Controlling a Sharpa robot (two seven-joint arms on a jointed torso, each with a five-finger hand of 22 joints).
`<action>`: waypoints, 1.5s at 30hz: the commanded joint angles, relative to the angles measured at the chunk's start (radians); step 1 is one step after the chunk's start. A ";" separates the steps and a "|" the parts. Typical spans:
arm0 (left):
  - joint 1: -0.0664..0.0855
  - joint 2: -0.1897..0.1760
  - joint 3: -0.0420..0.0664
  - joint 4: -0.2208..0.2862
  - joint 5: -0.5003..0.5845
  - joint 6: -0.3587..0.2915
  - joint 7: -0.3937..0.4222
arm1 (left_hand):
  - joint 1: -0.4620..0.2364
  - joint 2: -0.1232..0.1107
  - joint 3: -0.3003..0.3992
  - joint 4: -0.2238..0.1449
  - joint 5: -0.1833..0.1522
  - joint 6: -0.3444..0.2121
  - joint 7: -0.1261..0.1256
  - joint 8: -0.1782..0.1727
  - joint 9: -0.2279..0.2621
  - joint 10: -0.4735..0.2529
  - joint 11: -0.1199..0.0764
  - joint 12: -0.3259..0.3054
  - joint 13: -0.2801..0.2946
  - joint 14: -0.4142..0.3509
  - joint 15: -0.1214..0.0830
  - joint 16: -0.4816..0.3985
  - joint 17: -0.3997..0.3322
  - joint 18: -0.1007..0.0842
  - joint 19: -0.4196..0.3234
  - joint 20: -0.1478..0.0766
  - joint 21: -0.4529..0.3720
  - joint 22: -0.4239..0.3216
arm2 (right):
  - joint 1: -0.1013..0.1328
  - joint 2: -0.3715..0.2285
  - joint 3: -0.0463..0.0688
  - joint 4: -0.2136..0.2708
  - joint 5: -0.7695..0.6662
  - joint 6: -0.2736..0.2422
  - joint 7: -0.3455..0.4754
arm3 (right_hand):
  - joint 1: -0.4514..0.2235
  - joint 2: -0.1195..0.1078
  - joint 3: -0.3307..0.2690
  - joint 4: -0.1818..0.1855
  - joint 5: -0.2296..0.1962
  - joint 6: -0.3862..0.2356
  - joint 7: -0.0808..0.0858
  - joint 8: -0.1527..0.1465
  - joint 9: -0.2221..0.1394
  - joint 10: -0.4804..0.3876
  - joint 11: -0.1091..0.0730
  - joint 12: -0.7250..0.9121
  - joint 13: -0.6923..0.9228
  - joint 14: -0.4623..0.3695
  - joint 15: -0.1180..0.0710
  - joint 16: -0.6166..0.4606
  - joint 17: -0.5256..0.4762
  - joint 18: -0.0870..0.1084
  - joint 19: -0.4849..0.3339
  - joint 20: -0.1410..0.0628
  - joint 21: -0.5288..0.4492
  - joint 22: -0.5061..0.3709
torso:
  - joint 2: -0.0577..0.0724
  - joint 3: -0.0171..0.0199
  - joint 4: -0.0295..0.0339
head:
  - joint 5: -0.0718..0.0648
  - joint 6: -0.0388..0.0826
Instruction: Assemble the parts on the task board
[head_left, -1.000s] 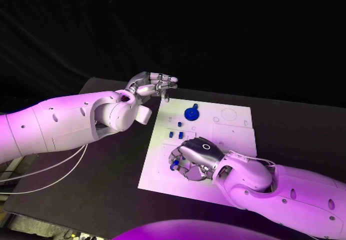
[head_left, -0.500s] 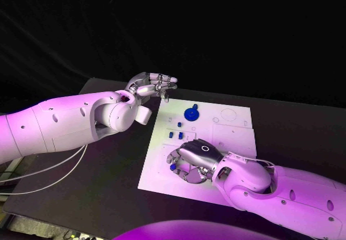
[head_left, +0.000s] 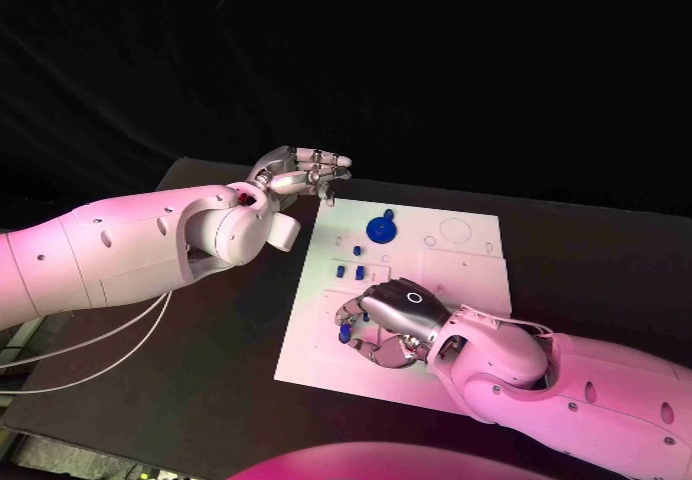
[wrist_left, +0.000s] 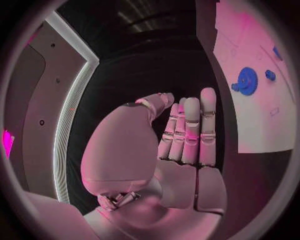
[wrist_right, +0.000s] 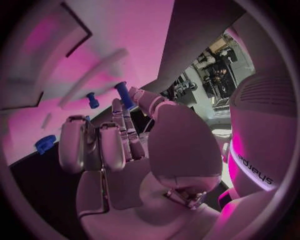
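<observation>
- One white task board (head_left: 469, 275) lies in the middle of the black table (head_left: 216, 350).
- One blue gear (head_left: 382, 227) and about four small blue pegs (head_left: 343, 270) sit on it.
- The right hand (head_left: 387, 320) pinches one blue peg (wrist_right: 123, 94) over the board.
- The left hand (head_left: 300, 170) holds nothing, fingers straight and close together, just past the board's far corner.

No readable text or labels on the task board

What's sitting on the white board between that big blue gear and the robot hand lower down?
In the head view, a few small blue pegs stand on the task board between the blue gear and the right robot hand.
</observation>
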 joint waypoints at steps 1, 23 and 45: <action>0.001 0.000 0.001 0.001 0.005 0.014 0.003 | -0.001 0.011 0.000 -0.001 0.004 -0.008 0.000 -0.005 -0.001 -0.005 0.001 0.003 0.001 -0.001 0.009 -0.003 -0.001 0.006 0.002 0.003 -0.005 -0.001 | 0.002 -0.016 0.001 0.016 0.000 -0.075 0.011 | 0.005 -0.010 -0.019 0.000 -0.001 -0.023 -0.002 -0.014 -0.004 -0.037 0.005 -0.009 -0.009 0.012 0.009 -0.015 -0.021 0.023 -0.023 0.004 -0.052 0.108 | 0.000 0.0003 0.0004 | -0.004 0.003; 0.000 -0.005 -0.005 -0.002 0.007 0.020 0.002 | -0.003 0.011 -0.001 0.000 0.004 -0.010 0.000 -0.006 -0.002 -0.009 0.002 0.005 0.001 -0.002 0.009 -0.002 -0.002 0.006 0.002 0.004 -0.007 -0.002 | 0.146 -0.449 0.010 0.166 0.647 -0.011 -0.013 | -0.024 0.024 -0.154 0.084 0.060 0.037 -0.041 0.089 0.072 0.156 -0.084 0.520 0.396 0.051 -0.062 0.056 0.098 -0.021 0.076 -0.065 0.154 0.205 | -0.013 0.0000 -0.0108 | -0.162 0.025; -0.001 -0.012 -0.011 0.012 0.014 0.025 0.008 | -0.004 0.011 -0.001 0.001 0.004 -0.010 0.000 -0.005 -0.002 -0.010 0.002 0.006 0.002 -0.002 0.010 -0.002 -0.002 0.006 0.003 0.004 -0.007 -0.002 | 0.042 -0.541 -0.022 0.232 0.393 -0.054 -0.290 | -0.079 0.003 -0.326 0.264 0.091 -0.011 -0.050 0.187 0.159 0.286 -0.075 1.086 1.056 0.071 -0.055 0.116 0.225 -0.038 0.105 -0.053 0.232 0.241 | -0.021 0.0005 -0.0275 | -0.257 -0.003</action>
